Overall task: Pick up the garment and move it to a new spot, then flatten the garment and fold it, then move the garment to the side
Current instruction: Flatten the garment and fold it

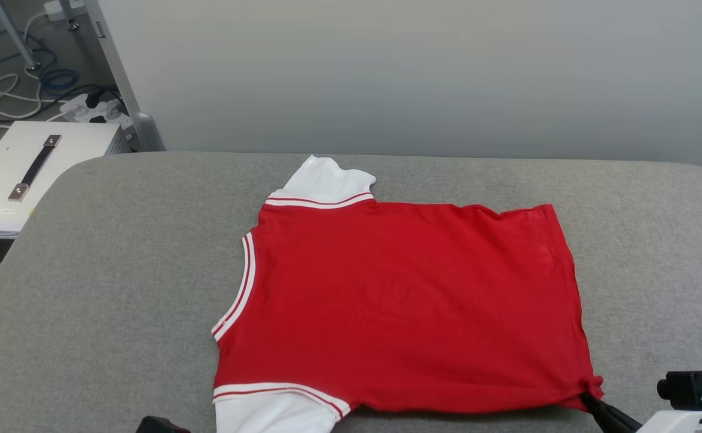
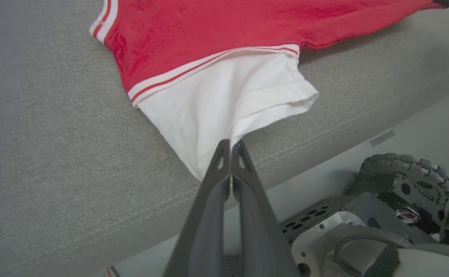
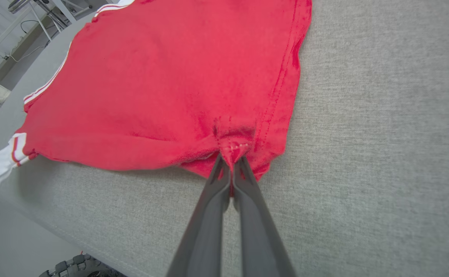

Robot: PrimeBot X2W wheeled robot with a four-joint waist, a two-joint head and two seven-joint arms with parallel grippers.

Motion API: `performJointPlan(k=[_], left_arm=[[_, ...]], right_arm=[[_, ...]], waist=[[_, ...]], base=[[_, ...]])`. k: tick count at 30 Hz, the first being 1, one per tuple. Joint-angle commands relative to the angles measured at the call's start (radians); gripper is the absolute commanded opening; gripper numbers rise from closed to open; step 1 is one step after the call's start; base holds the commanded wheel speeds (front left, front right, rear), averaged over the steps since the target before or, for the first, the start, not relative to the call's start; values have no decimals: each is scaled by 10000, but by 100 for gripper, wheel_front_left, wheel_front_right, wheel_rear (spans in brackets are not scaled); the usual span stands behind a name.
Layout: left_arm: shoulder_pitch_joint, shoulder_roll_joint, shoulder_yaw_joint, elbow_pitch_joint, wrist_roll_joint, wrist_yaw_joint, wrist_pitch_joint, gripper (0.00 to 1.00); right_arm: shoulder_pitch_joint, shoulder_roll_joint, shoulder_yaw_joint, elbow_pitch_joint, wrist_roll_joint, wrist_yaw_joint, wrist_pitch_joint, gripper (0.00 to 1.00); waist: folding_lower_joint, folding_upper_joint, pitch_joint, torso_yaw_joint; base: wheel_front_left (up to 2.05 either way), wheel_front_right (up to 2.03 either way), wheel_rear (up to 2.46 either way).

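The garment (image 1: 405, 300), a red jersey with white sleeves and striped trim, lies spread flat on the grey table (image 1: 116, 288), plain red side up, collar toward the left. My left gripper (image 2: 231, 143) is shut on the edge of the near white sleeve (image 2: 224, 100), at the table's front edge. My right gripper (image 3: 230, 157) is shut on the red hem corner (image 3: 234, 144), which bunches at its tips; in the head view that gripper (image 1: 591, 397) sits at the shirt's near right corner (image 1: 591, 385).
A white box with a handle (image 1: 26, 174) stands left of the table, with cables and a power strip (image 1: 80, 108) on the floor behind. A pale wall runs along the table's far edge. My wheeled base (image 2: 401, 184) sits below the front edge.
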Motion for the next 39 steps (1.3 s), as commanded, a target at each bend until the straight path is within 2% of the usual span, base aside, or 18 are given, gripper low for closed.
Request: performJointPlan(k=[1, 8, 17, 25, 29, 33, 39], left_arm=[[-126, 152, 109, -104, 98, 68, -70, 0], [-1066, 197, 418, -314, 235, 52, -160, 0], [-3350, 377, 142, 131, 599, -313, 284, 0], [-5567, 462, -612, 1150, 476, -469, 637, 0], [-6598, 553, -1287, 1716, 242, -480, 685, 0], [-7513, 663, -1923, 2510, 165, -482, 432, 0], [-8580, 509, -2360, 3891, 157, -483, -296, 0]], right_arm=[[99, -57, -152, -205, -69, -17, 105, 0], [22, 2, -971, -1292, -408, -17, 645, 0], [-684, 491, -1929, -2082, -1146, -17, 1672, 0], [-1553, 940, -2266, -1973, -1909, -17, 2557, 0], [-2002, 1157, -2329, -1763, -2286, -17, 2768, 0], [-2439, 1390, -2374, -1430, -2609, -17, 2865, 0], [-2914, 1600, -2397, -1064, -2951, -17, 2866, 0]], waist=[[1, -1, 79, -24], [1, -1, 504, -118], [1, -1, 1419, -234], [1, -1, 2279, -368], [1, -1, 2667, -437], [1, -1, 2984, -531], [1, -1, 3340, -645]], base=[[0, 0, 0], [0, 0, 0], [0, 0, 0], [0, 0, 0], [0, 0, 0], [0, 0, 0], [0, 0, 0]])
